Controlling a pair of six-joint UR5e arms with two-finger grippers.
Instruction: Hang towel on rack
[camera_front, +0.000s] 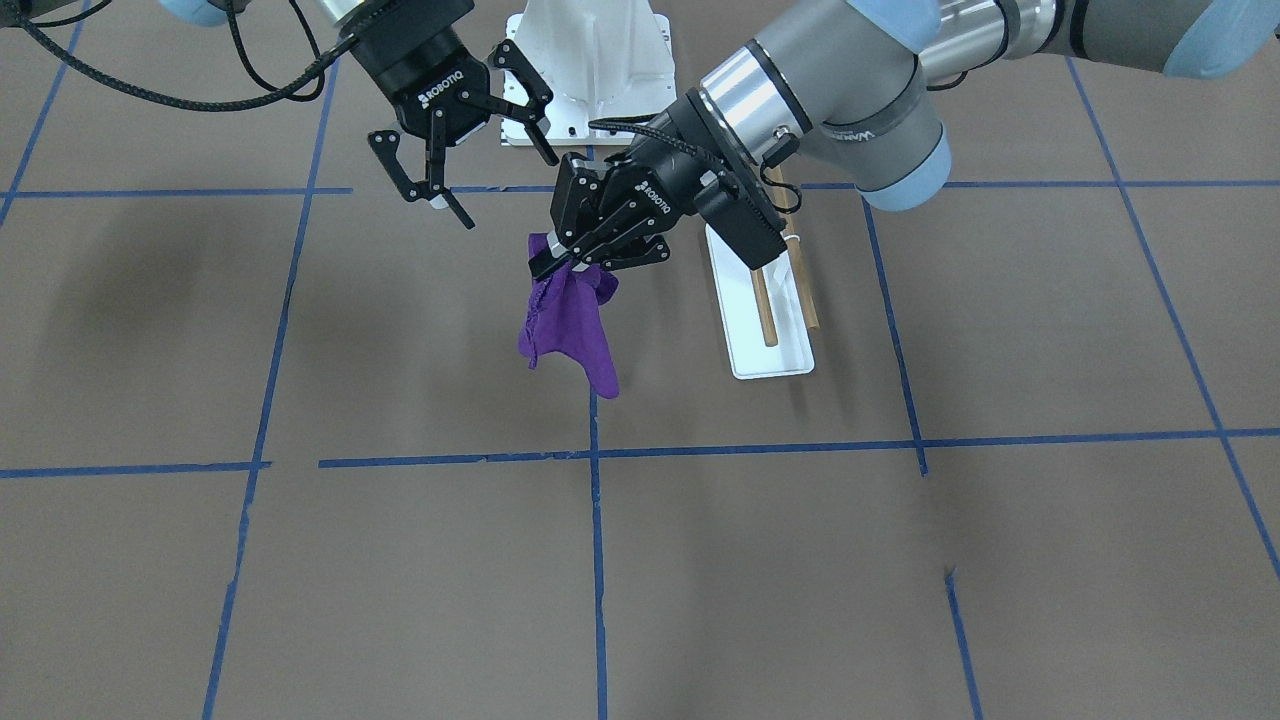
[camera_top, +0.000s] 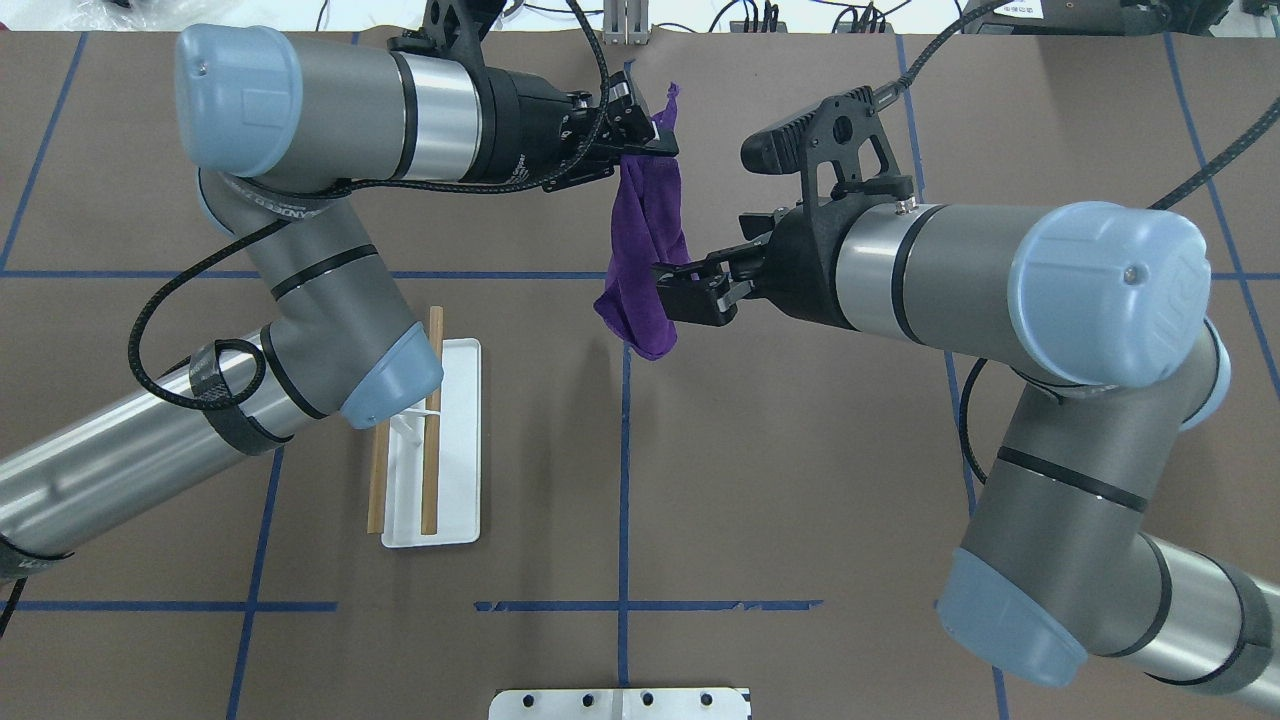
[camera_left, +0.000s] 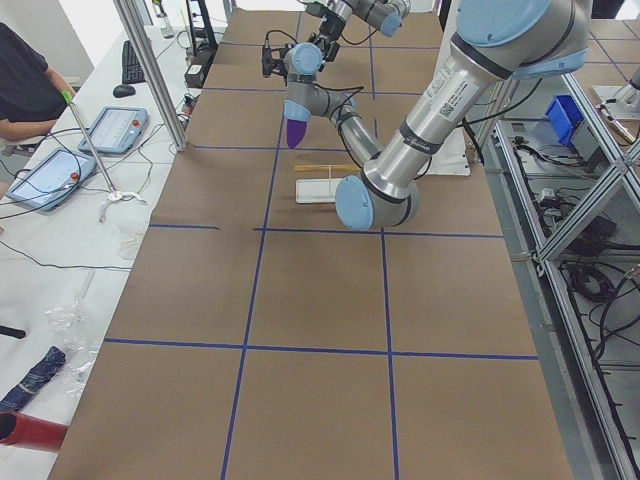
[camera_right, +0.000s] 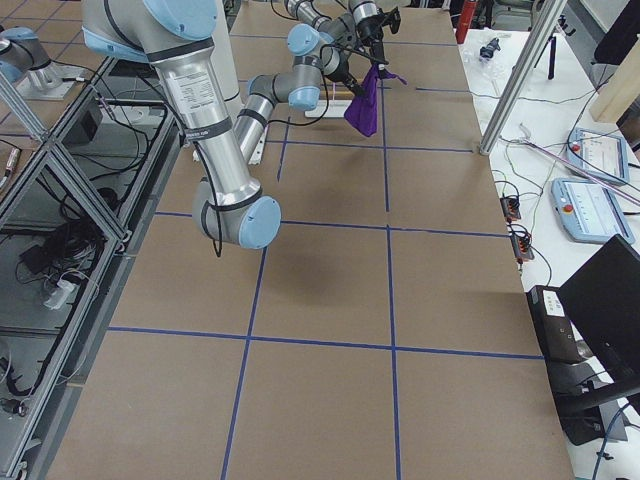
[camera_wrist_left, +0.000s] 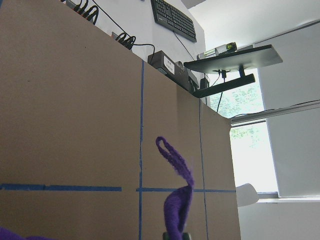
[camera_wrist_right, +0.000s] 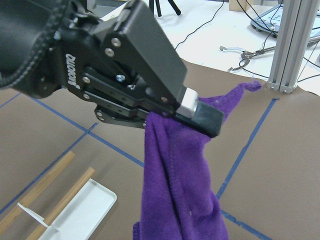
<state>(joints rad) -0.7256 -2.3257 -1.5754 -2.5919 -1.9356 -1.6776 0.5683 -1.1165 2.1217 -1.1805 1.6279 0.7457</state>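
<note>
Tape lines (camera_front: 598, 560) cross the brown table (camera_front: 800, 580) closest in. Past them a purple towel (camera_front: 570, 325) hangs in the air, its top bunched and clamped in the left claw (camera_front: 556, 262). Beside it the rack (camera_front: 775, 357) stands on the table, apart from the towel. Farthest back, the right claw (camera_front: 512, 192) gapes wide apart, holding nothing

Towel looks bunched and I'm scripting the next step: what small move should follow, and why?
Probably ease the open right claw back from the hanging side of the towel. The left claw pinches only its top, so it dangles bunched, away from the rack; more room would likely let it move across for draping.
</note>
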